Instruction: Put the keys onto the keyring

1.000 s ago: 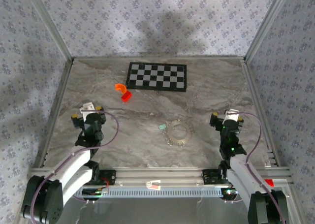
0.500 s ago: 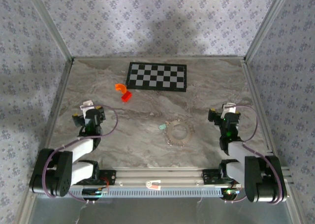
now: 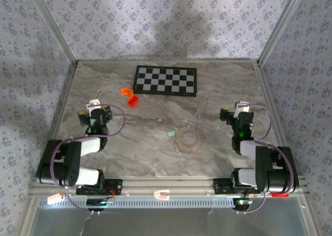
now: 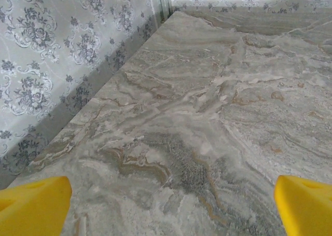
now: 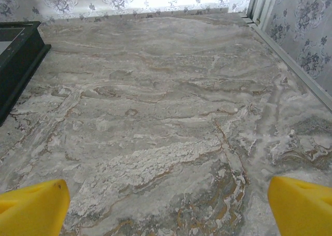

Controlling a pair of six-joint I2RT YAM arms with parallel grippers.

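Observation:
The keyring (image 3: 188,139), a thin silvery beaded chain loop, lies flat on the marble table a little right of centre. The keys, one tiny pale teal piece (image 3: 170,134), rest on the table just off the loop's left edge. My left gripper (image 3: 95,113) sits low at the left side, held out ahead of its arm, well apart from both. My right gripper (image 3: 240,112) sits likewise at the right. Both are open: each wrist view has a yellow fingertip (image 4: 32,207) (image 5: 31,207) in each bottom corner with bare marble between.
A black-and-white checkerboard (image 3: 166,80) lies at the back of the table; its dark edge (image 5: 18,65) shows in the right wrist view. An orange curved piece (image 3: 126,92) and a red piece (image 3: 134,101) lie in front of it. Patterned walls (image 4: 46,65) enclose the table.
Both arms have folded back toward their bases, and both grippers have drawn slightly farther up the table. The keyring and keys have not moved.

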